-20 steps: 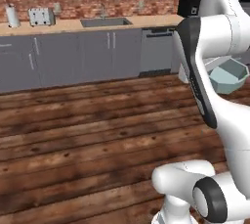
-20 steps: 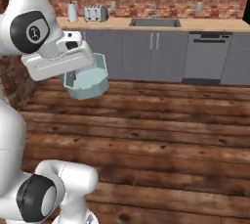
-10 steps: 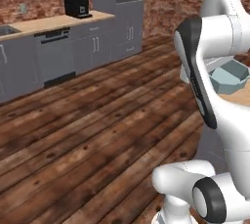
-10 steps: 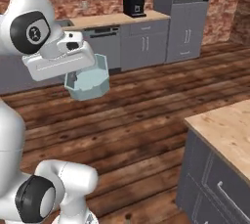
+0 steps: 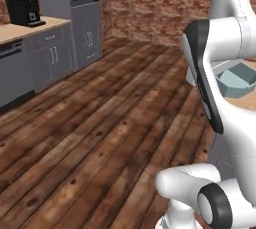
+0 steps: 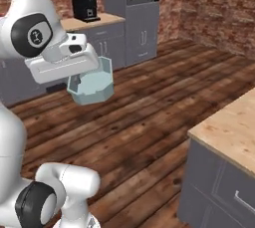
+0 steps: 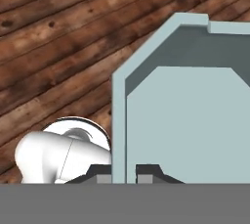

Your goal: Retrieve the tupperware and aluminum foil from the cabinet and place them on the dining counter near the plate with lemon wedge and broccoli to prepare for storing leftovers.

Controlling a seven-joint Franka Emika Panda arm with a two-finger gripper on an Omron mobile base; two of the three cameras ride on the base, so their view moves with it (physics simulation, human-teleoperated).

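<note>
My gripper (image 7: 123, 170) is shut on one wall of the tupperware (image 7: 188, 115), with a dark fingertip on each side of the pale grey-teal rim. In the right base view the tupperware (image 6: 92, 83) hangs under the white hand, and the gripper (image 6: 79, 78) holds it high above the wood floor. The left base view has the tupperware (image 5: 239, 81) peeking out from behind the arm at the right. The aluminum foil, the cabinet and the plate with lemon wedge and broccoli are out of view. I cannot tell whether the wood top at the right is the dining counter.
A light wood counter top (image 6: 230, 128) on a grey front with a handle stands at the right. Grey base cabinets with a coffee machine (image 6: 83, 7) and a tall oven unit (image 6: 141, 3) line the brick wall. Open plank floor (image 5: 100, 138) lies between.
The whole picture has swung: the base has turned, the sink counter has slid out left and the oven unit and wood-topped counter have come in. The tupperware stays in the gripper.
</note>
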